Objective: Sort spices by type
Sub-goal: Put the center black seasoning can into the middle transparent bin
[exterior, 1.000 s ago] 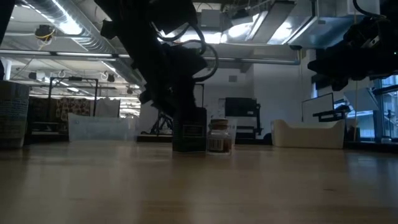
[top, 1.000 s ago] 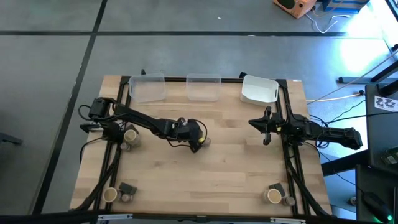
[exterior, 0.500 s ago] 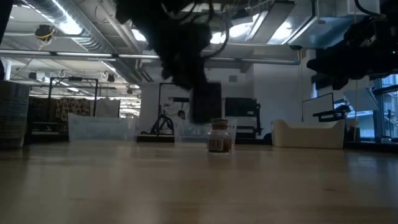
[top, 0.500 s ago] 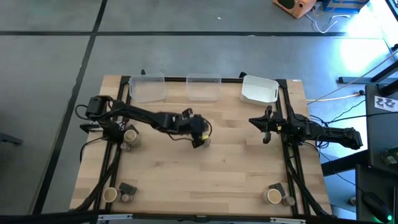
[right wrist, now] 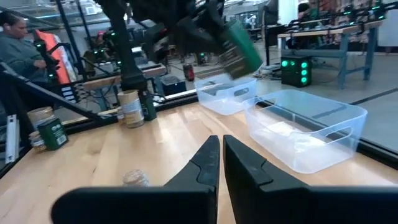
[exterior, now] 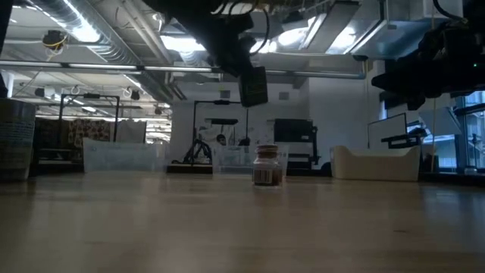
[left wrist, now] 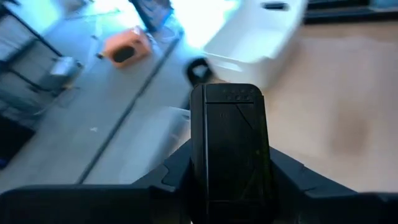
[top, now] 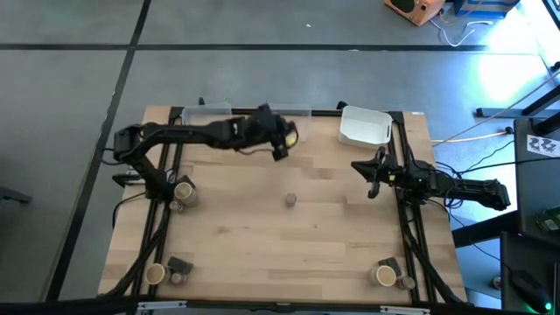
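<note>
High view first: we see our left gripper [top: 282, 140] reaching across the far edge of the counter [top: 332, 227], by the middle clear tub [top: 287, 122], with a dark boxy spice block [top: 280, 150] in its fingers. One small round jar [top: 290, 200] stands alone mid-counter. Another clear tub [top: 206, 122] sits far left and a white tub [top: 365, 126] far right. Spice clusters wait at the left edge [top: 181, 193], the near-left corner [top: 168, 271] and the near-right corner [top: 390, 275]. Our right gripper [top: 374, 178] hangs over the right side, below the white tub.

Low view: the dark boxy spice block [exterior: 253, 86] is held well above the counter [exterior: 242, 227], tilted slightly, and the small round jar [exterior: 267, 166] stands upright beneath and a bit right of it. The white tub [exterior: 377, 163] shows at right.

Left wrist view: the fingers are clamped on the dark boxy spice block [left wrist: 230, 149], with the white tub [left wrist: 255, 37] beyond.

Right wrist view: our right gripper [right wrist: 221, 163] has its fingers nearly together, holding nothing. Ahead are the two clear tubs [right wrist: 308, 127], the small round jar [right wrist: 135, 178] and tan spice cylinders [right wrist: 130, 107]. A person [right wrist: 25, 53] stands beyond the counter.
</note>
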